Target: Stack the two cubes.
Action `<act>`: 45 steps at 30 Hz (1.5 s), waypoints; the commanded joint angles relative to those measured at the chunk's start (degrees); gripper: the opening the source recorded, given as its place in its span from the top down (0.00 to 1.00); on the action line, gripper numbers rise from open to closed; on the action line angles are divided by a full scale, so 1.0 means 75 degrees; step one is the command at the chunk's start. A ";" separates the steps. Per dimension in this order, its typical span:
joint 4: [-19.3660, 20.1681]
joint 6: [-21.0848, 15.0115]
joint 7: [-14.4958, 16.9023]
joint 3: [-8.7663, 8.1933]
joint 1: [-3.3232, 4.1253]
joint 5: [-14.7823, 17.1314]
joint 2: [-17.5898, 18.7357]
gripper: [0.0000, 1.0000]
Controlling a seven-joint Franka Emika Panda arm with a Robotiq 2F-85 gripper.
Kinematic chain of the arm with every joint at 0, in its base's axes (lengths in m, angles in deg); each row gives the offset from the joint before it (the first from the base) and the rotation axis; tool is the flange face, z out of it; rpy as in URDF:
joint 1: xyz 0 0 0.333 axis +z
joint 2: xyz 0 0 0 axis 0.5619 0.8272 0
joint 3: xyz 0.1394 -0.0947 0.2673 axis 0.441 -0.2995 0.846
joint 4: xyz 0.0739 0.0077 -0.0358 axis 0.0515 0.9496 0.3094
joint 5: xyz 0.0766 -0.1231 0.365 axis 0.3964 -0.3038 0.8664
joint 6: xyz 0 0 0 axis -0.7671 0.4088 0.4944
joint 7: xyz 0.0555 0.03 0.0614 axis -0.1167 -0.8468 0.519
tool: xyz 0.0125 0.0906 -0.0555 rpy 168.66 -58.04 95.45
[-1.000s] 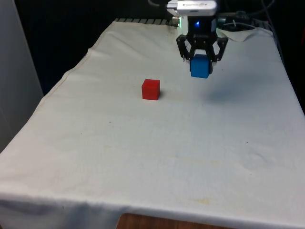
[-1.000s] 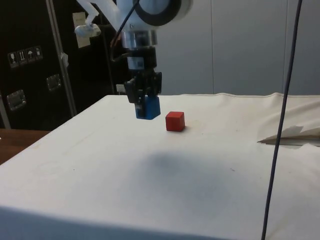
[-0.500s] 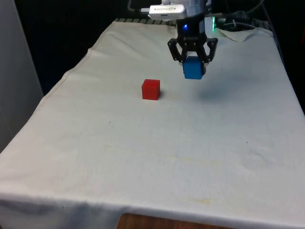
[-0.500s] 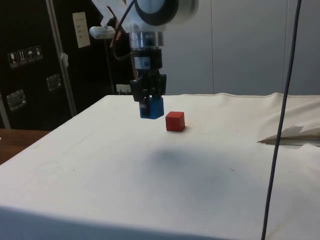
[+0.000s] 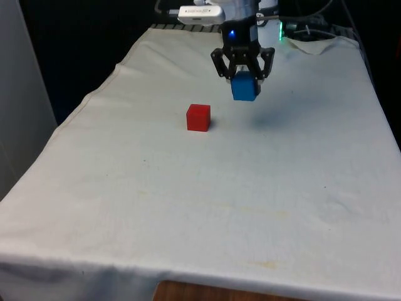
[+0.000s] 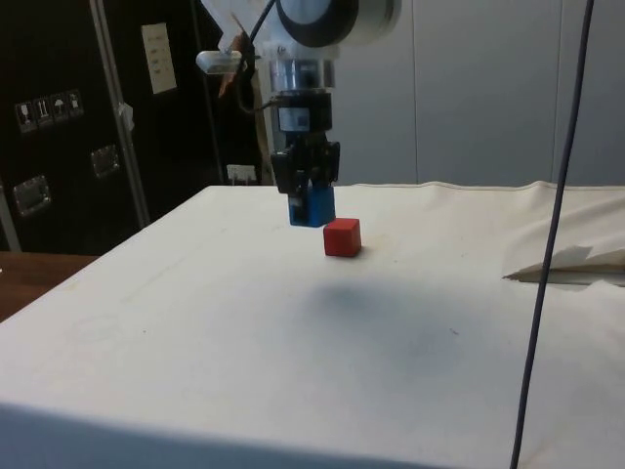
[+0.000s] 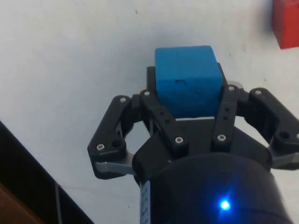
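claw [image 5: 243,74] clenched on the blue cube [image 5: 245,87], held clear of the desk [image 5: 207,200] with a soft shadow on the white cloth beneath. seen in the front view toward the desk's far edge, to the front view's right of the red cube [image 5: 198,117] and farther back. in the side view, claw [image 6: 308,189] pointing straight down, blue cube [image 6: 312,208] hanging just beside the red cube [image 6: 342,236], higher than it and not over it, the two apart.

in the wrist view, claw [image 7: 189,100] gripping the blue cube [image 7: 188,82] between both black fingers [image 7: 159,114], only a small part of the cube sticking out past the fingertips. red cube [image 7: 286,23] partly cut off at the picture's edge, resting on the cloth, well apart from the blue one.

red cube sitting flat on the desk, roughly midway between the side edges and nearer the far edge than the near one. nothing stacked on it. a few creases in the cloth [image 6: 571,264] near one desk edge in the side view. a thin dark cable [image 6: 547,254] hanging down in the side view's foreground.
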 commanded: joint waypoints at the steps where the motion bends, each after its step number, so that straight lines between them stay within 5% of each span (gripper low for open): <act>1: 0.0069 -0.0061 0.0061 0.0000 -0.0023 0.0061 -0.0061 1.00; 24: 0.0176 -0.0053 0.0046 -0.0176 -0.0015 -0.0046 -0.0092 1.00; 45: -0.0588 -0.0199 0.0626 -0.0978 0.0000 -0.0214 0.0856 1.00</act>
